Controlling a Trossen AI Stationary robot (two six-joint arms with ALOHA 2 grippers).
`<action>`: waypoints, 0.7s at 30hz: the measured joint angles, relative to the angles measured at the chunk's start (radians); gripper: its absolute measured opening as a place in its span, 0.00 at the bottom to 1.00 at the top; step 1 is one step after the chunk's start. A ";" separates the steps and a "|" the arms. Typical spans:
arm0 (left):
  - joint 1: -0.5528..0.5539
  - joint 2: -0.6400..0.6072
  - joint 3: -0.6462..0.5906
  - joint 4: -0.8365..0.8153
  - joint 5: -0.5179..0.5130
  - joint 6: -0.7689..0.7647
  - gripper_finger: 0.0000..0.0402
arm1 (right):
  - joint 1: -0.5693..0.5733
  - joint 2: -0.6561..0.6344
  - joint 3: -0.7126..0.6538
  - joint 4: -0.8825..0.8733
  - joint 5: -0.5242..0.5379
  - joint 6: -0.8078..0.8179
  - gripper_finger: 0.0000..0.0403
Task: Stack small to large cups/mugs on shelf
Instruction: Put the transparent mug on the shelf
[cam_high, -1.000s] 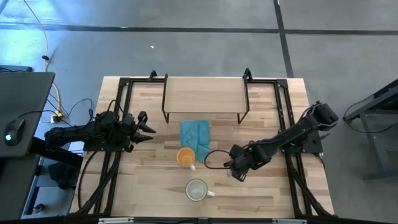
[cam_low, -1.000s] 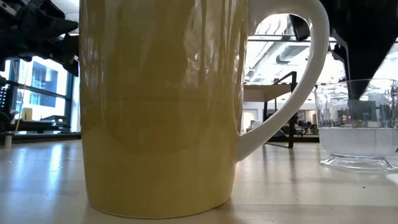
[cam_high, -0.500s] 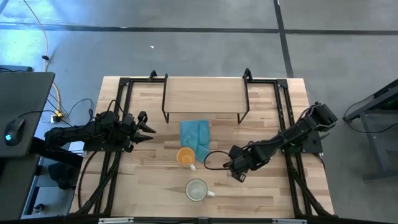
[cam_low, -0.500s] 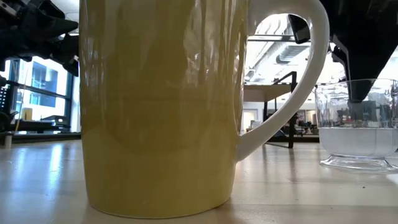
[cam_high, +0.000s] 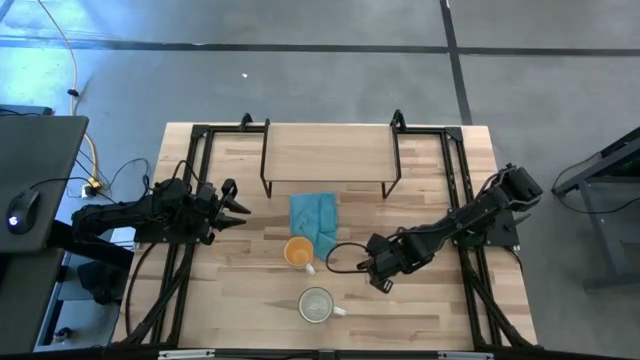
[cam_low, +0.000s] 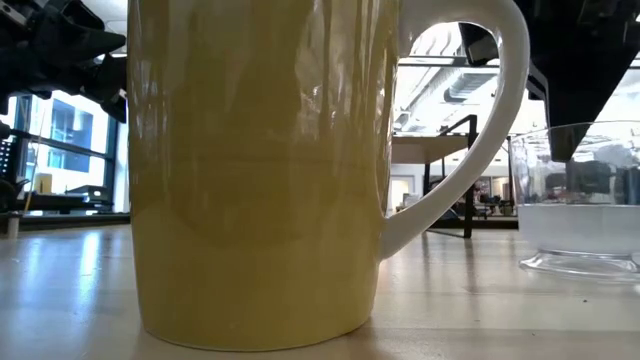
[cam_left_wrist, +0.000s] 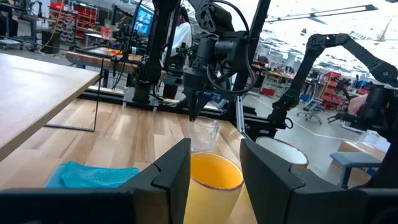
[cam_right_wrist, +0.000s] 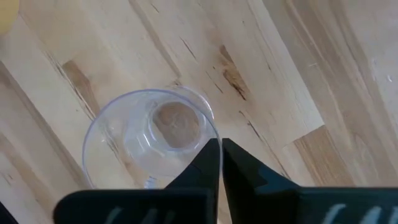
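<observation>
The small clear glass cup (cam_high: 345, 258) stands on the table right of the orange mug (cam_high: 298, 252), with my right gripper (cam_right_wrist: 221, 155) shut on its rim. The cream mug (cam_high: 317, 305) stands nearer the front edge and fills the low view (cam_low: 260, 170). The shelf (cam_high: 328, 155) stands on its black legs at the table's far side. My left gripper (cam_high: 235, 205) waits open at the table's left, pointing toward the orange mug (cam_left_wrist: 211, 186), which stands ahead of its fingers and apart from them. My right gripper pinches the glass cup's rim (cam_right_wrist: 213, 127) on the side toward the table's right, one finger inside the cup and one outside. The fingers (cam_low: 580, 110) come from above, pointing down. The cup is upright with its base (cam_low: 585, 262) on the table.
A crumpled teal cloth (cam_high: 315, 218) lies between the shelf and the orange mug. Black frame rails (cam_high: 185, 190) run along the table's left and right sides. Bare wood lies near the front left.
My right gripper has shut on the glass cup's rim. The cup has shifted slightly toward the table's right edge and still stands on the table.
</observation>
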 joint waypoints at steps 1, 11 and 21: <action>0.000 0.000 0.000 0.000 0.000 0.000 0.32 | -0.002 0.000 0.000 0.000 -0.003 0.000 0.01; 0.000 0.000 0.000 0.000 0.000 0.000 0.32 | -0.039 0.000 0.054 -0.015 -0.025 -0.064 0.00; 0.000 0.000 0.000 0.000 -0.001 0.000 0.32 | -0.120 0.000 0.204 -0.099 0.000 -0.205 0.00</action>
